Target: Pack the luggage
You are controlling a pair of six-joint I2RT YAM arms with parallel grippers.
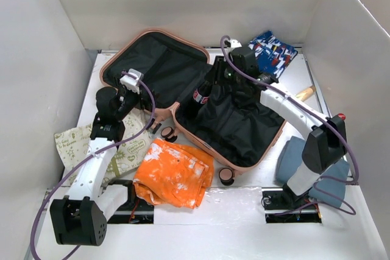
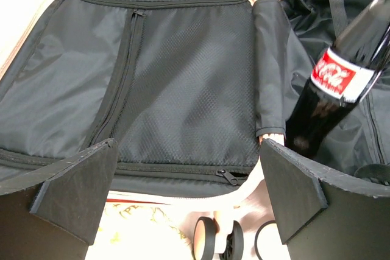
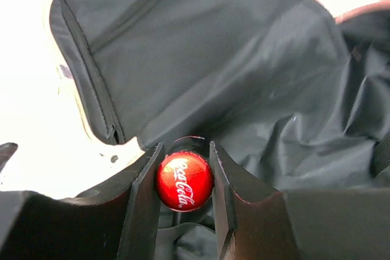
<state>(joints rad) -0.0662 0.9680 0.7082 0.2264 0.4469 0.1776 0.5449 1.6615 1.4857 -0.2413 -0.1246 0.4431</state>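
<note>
The right gripper (image 3: pixel 184 150) clamps the red cap of a leaning Coca-Cola bottle (image 3: pixel 184 182) whose base sits below it on the black lining of the right half of the open salmon-pink luggage (image 1: pixel 152 33), while the left gripper (image 2: pixel 187 150), jaws spread wide, hangs over the left half's near rim.

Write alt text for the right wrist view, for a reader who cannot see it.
The right pincer clamps a bottle by its red Coca-Cola cap, one finger on each side, with the cap seen end-on. Behind it is the crumpled black lining of the open luggage.
</note>
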